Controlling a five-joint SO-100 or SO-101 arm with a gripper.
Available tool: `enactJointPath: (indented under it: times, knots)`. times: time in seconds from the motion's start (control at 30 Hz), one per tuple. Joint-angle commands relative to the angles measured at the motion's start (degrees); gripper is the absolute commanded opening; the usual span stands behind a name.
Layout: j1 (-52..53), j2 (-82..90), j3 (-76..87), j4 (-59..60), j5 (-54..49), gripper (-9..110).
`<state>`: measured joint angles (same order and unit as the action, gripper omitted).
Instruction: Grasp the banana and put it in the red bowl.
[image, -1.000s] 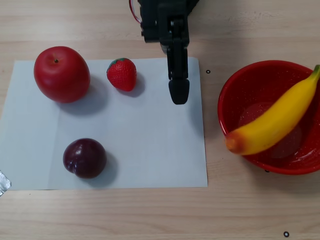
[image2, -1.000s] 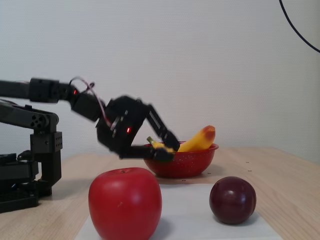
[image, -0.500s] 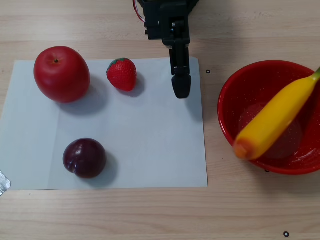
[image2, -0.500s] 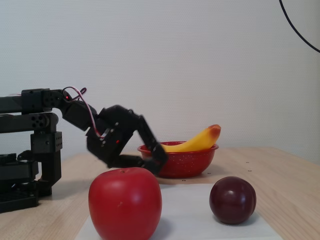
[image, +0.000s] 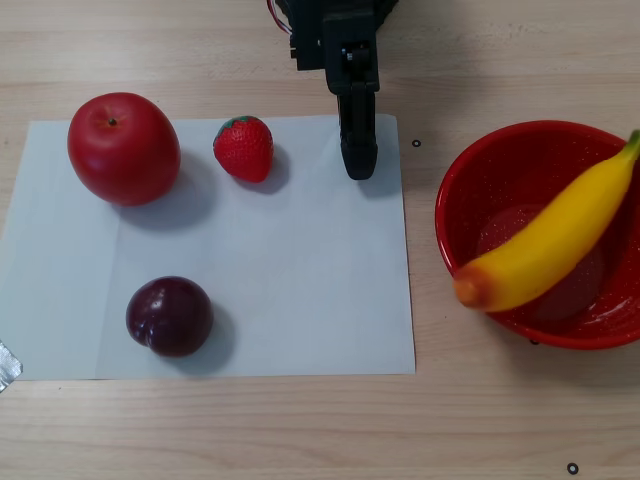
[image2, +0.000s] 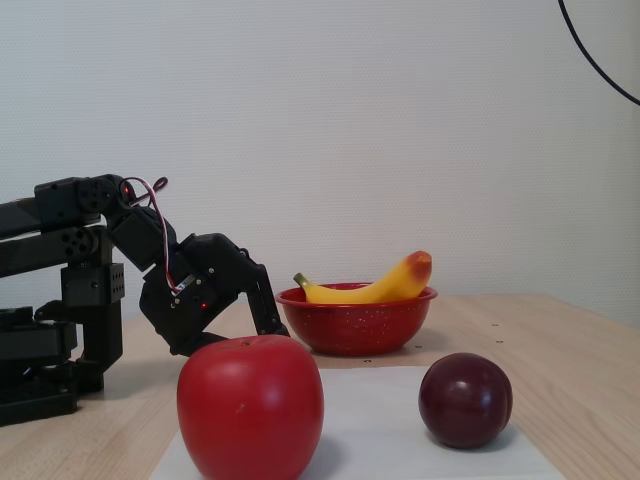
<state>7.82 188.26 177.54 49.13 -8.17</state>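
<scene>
The yellow banana lies inside the red bowl at the right in the other view, its orange tip resting over the bowl's front rim. In the fixed view the banana sticks up out of the red bowl. My black gripper is open and empty. It points down at the top edge of the white paper, well to the left of the bowl. In the fixed view the gripper hangs low just left of the bowl, partly behind the apple.
On the white paper sheet sit a red apple, a strawberry and a dark plum. In the fixed view the apple and plum stand in front. The table is light wood.
</scene>
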Motion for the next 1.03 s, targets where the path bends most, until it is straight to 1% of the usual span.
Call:
enactJointPath:
  times: [0.0,1.0]
  knots:
    - [0.00,-0.44,0.35,1.41,0.44,0]
    - [0.09,-0.53,0.35,1.93,-0.09,0]
